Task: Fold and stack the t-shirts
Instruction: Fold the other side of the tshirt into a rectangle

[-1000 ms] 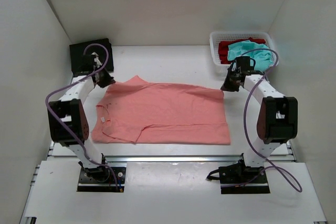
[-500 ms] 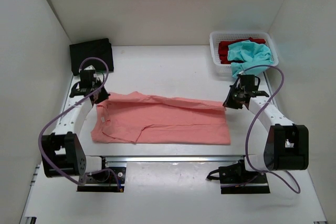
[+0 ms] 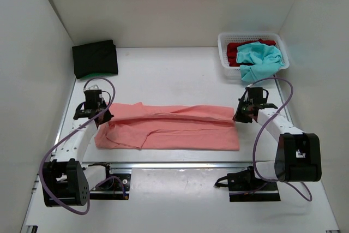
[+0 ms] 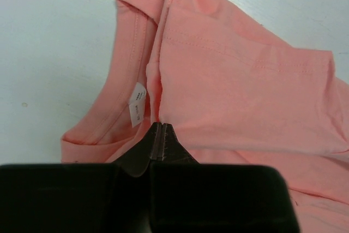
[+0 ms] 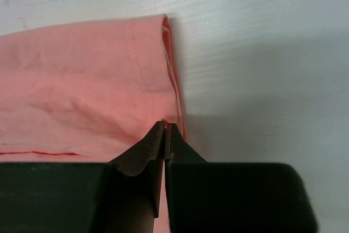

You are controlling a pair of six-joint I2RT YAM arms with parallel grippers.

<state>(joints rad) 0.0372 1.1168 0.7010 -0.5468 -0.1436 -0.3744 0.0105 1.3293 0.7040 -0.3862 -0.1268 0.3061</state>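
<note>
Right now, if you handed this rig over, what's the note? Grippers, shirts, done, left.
Left gripper: shut on the salmon-pink t-shirt, at its collar end.
Right gripper: shut on the same shirt, at its hem end.
The shirt lies across the table, with its far edge doubled partway toward the near edge.
Done: the black t-shirt lies folded at the far left corner.
Left: finish this fold and stack it. The teal t-shirt and red t-shirt sit unfolded in the white basket, far right.
</note>
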